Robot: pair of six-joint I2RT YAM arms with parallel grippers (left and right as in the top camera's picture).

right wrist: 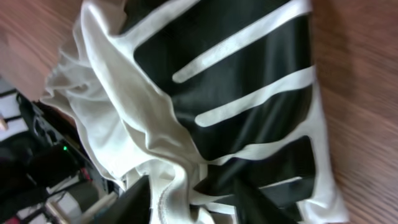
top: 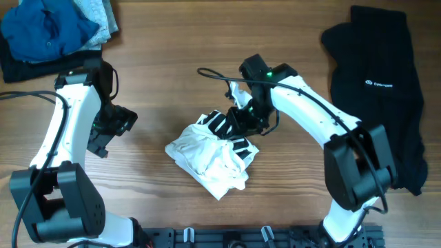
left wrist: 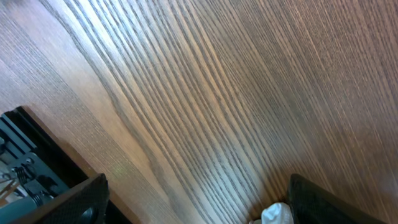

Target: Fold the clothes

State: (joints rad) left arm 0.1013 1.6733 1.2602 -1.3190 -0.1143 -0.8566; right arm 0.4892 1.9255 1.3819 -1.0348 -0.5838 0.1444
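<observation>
White wrinkly T-shirt (top: 210, 157) lies bunched at the centre of the table (top: 172, 76), its striped part (top: 222, 124) at the upper edge. Right gripper (right wrist: 193, 202) straddles a fold beside the stripes, jaws half closed; whether they pinch it I cannot tell. Left gripper (left wrist: 199, 208), at frame left, gapes wide over bare wood, holding nothing.

**White links, black joints**

The left arm (top: 65, 127) and the right arm (top: 306, 110) are built the same: smooth white links between bulky black joint housings. A small green light (top: 269, 71) glows on the right arm's wrist. Thin black cables (top: 210, 71) run along both arms. The fingers (left wrist: 333, 202) are matte black, with flat and angular sides.
</observation>
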